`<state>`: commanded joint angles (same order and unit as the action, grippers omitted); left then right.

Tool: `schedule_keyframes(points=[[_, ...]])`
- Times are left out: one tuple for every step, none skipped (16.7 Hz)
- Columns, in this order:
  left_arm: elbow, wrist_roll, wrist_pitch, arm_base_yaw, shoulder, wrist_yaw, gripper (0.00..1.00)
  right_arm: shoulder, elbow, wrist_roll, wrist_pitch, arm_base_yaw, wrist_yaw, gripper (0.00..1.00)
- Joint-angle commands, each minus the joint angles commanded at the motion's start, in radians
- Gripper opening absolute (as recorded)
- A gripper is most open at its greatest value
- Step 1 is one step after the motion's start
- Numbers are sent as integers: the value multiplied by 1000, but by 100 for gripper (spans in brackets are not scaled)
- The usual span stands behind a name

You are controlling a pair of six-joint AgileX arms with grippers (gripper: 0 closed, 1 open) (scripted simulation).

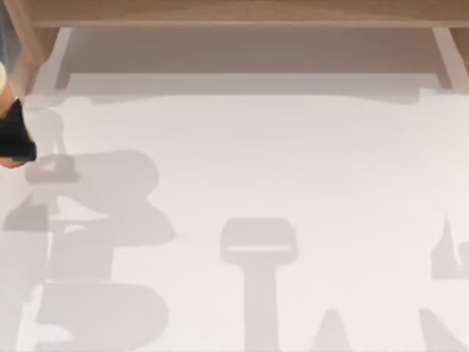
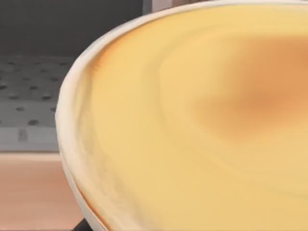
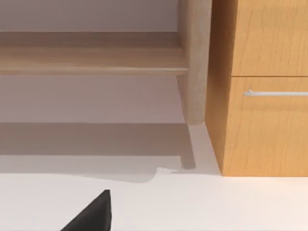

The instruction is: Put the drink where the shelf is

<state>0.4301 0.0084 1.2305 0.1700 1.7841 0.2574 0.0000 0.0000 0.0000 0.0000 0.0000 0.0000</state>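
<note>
Our left gripper (image 1: pixel 15 136) sits at the table's far left edge with the drink (image 1: pixel 2 77) against it, near the shelf (image 1: pixel 242 11).

From above, we see the shelf's board running along the top of the white table (image 1: pixel 256 169), its uprights reaching down at both ends; our left gripper is a black shape at the left edge just below the left upright, with slivers of the orange-tan drink touching it above and below, though we cannot tell how its jaws stand. In the left wrist view, the drink (image 2: pixel 192 125) looms very close, with a pale cream rim. In the right wrist view, one dark fingertip (image 3: pixel 94 214) of our right gripper hovers over the table before the shelf (image 3: pixel 91 57), its upright (image 3: pixel 195 62) and a wooden drawer cabinet (image 3: pixel 260 86); its jaws we cannot judge.
</note>
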Motion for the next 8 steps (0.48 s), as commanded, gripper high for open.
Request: schedule_keyframes(points=[[24,-22,-20,-25,-9,-2,0,0,0,0,0,0,0,100],[49,-46,-43,-54,-17,-4,0,0,0,0,0,0,0,100],[77,-71,-69,-85,-27,-8,0,0,0,0,0,0,0,100],[108,-95,-99,-119,-37,-13,0,0,0,0,0,0,0,100],[142,-118,-133,-153,-46,-21,0,0,0,0,0,0,0,100],[180,-139,-171,-188,-55,-32,0,0,0,0,0,0,0,100],[223,-157,-216,-222,-64,-47,0,0,0,0,0,0,0,100],[271,-172,-265,-256,-71,-66,0,0,0,0,0,0,0,100]])
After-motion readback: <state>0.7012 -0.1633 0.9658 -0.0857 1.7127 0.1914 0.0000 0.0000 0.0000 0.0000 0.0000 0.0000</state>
